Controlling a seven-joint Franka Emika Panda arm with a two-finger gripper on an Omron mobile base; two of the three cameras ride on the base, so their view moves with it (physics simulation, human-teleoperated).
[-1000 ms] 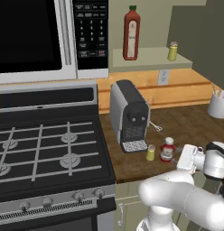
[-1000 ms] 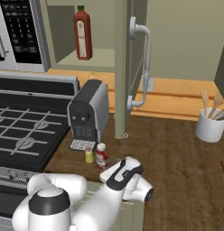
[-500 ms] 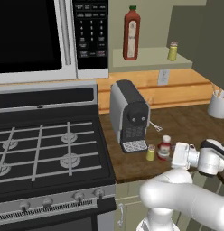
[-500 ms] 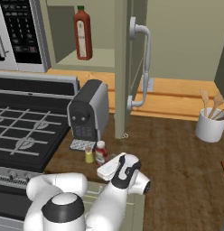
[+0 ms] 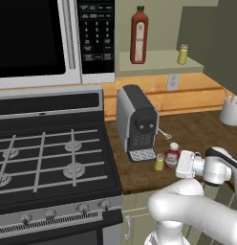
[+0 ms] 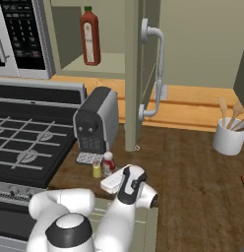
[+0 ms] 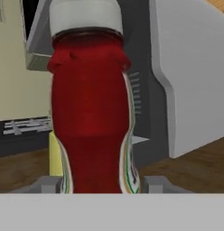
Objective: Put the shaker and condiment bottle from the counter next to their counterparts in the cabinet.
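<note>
I see the condiment bottle (image 7: 90, 113) deep red with a white cap, its label edge white with thin green and red lines. The shaker (image 5: 159, 162) beside it is yellow, pale-capped — its twin (image 5: 182, 54) on the cabinet's (image 5: 161, 61) pale olive-beige shelf matches. The tall bottle (image 5: 139, 35) is red, its cap green. The counter (image 6: 193, 167) is brown wood grain, the backsplash lighter orange. The coffee machine (image 5: 136, 123) is grey and black — the utensil cup (image 6: 229, 140) white.

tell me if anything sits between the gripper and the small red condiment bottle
Nothing visible does. The gripper is right at the condiment bottle, a fingertip on each side of its base. The yellow shaker stands beside the bottle, not in between.
</note>
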